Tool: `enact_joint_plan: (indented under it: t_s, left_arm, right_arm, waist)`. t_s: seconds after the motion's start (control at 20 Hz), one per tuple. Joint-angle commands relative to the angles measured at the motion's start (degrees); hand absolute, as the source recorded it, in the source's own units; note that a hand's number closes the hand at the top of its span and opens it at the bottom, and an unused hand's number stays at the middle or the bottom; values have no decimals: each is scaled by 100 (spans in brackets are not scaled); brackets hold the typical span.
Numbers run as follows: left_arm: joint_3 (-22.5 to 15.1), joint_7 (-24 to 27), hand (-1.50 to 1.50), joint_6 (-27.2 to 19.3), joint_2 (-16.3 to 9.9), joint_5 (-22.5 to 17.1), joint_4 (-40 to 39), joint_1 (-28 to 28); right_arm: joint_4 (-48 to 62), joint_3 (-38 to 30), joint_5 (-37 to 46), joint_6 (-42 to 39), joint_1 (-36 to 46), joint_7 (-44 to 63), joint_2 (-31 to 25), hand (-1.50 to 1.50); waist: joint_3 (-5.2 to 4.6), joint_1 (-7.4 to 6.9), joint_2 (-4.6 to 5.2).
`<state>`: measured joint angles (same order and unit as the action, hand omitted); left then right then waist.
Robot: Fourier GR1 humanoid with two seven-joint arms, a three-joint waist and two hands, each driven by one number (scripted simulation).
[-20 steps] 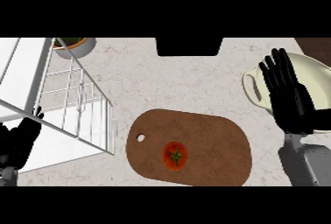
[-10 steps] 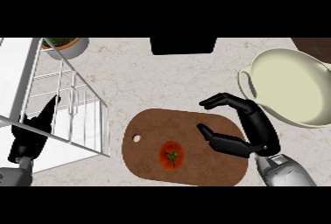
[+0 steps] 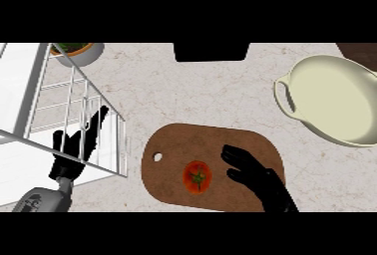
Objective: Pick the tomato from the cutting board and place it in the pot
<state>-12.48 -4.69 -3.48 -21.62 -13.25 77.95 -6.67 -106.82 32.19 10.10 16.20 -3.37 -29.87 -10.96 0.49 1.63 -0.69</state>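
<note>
With fingers spread and empty, the right hand (image 3: 254, 177) beside the tomato (image 3: 196, 176) should straddle it squarely before curling shut.

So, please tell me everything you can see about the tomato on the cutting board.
The tomato is red and round, with a small green stem patch on top, facing up. It lies near the middle of the brown cutting board, which has a small hole at its left end. Nothing holds it: the right hand is just to its right, fingers open, apparently not touching. The cream pot stands away, at upper right.
</note>
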Motion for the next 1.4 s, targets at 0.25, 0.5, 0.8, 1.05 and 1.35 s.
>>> enact_joint_plan:
  t_s: [0.25, 0.5, 0.8, 1.05, 1.35]
  left_arm:
    - [-396, -190, 0, -18, 540, 149, 21, 41]
    - [-133, 7, 0, 308, 428, 84, -315, -156]
    - [-261, -369, 0, 289, 440, 145, 88, -49]
    - [-90, 36, 0, 396, 593, 263, -363, 28]
    - [1, -295, 0, 498, 559, 256, 147, 239]
  right_arm:
    - [-1188, 587, 854, -374, -545, 2560, -650, -150]
    - [-1072, 594, 713, -787, 57, 3879, -286, -150]
    - [379, 956, 1022, -1510, 891, 4410, -205, -150]
    - [733, 438, 872, -1867, 1083, 4162, -299, -150]
    - [1357, 119, 1111, -1428, 838, 3004, -234, -150]
  waist:
    - [-59, -94, 57]
    - [-57, -145, 83]
    - [-53, -272, 88]
    - [-50, -167, 77]
    - [-47, -164, 68]
